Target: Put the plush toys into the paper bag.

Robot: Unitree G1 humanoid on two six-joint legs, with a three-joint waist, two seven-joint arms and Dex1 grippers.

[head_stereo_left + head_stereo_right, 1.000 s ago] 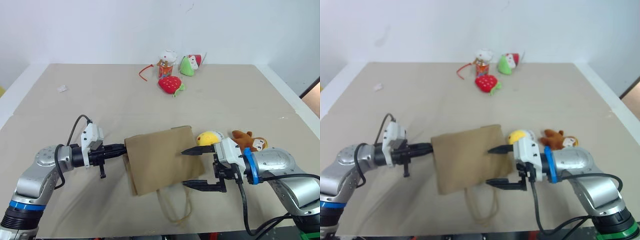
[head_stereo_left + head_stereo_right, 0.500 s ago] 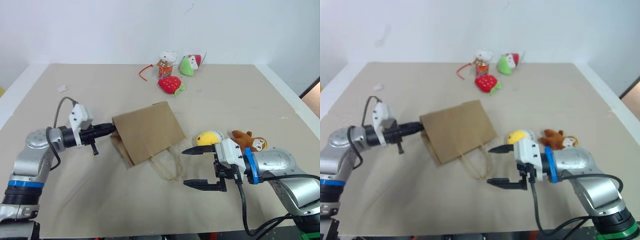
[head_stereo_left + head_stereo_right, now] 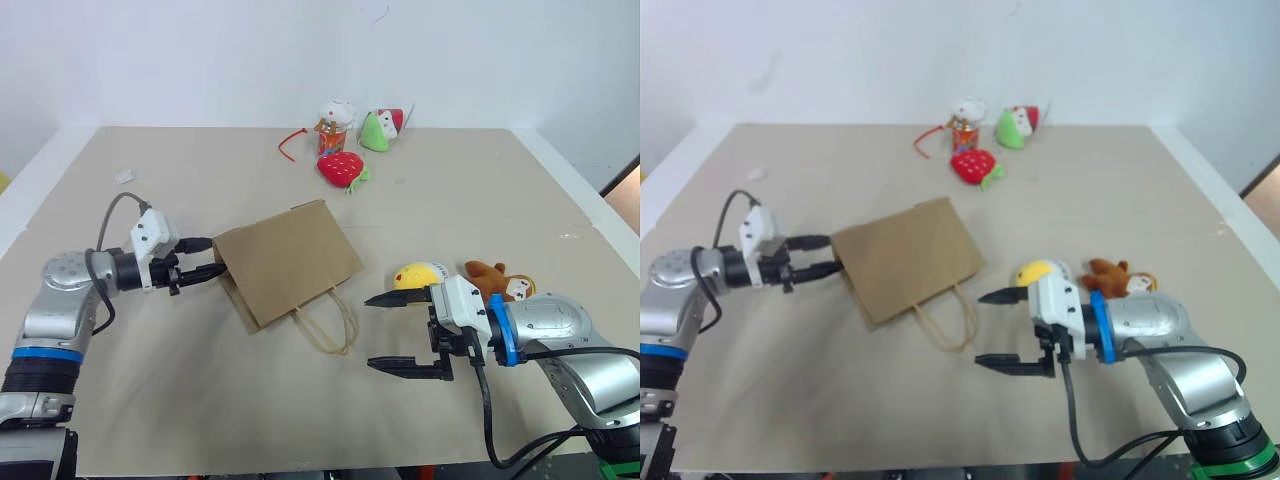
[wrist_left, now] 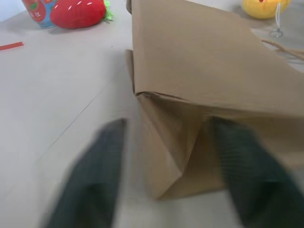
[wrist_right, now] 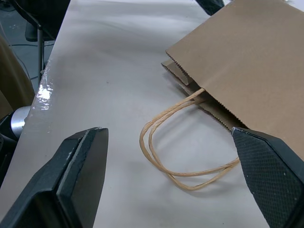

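Note:
The brown paper bag (image 3: 290, 260) lies flat on the table with its cord handles (image 3: 326, 322) toward the front. My left gripper (image 3: 208, 257) is open at the bag's folded left edge, one finger on each side of the fold (image 4: 166, 142). Right of the bag lie the two plush toys: the yellow chick (image 3: 420, 274) and the brown animal (image 3: 497, 281). My right gripper (image 3: 369, 332) hangs wide open just in front of the chick, past the handles (image 5: 175, 156), with nothing between its fingers.
At the back of the table are a red strawberry plush (image 3: 340, 168), a green plush (image 3: 378, 130), a white figure (image 3: 333, 120) and a red strip (image 3: 290, 141). A small white scrap (image 3: 124, 176) lies at the far left.
My left gripper dragged the bag left and back across the table by its left edge, then opened and let it go. The right arm stayed still.

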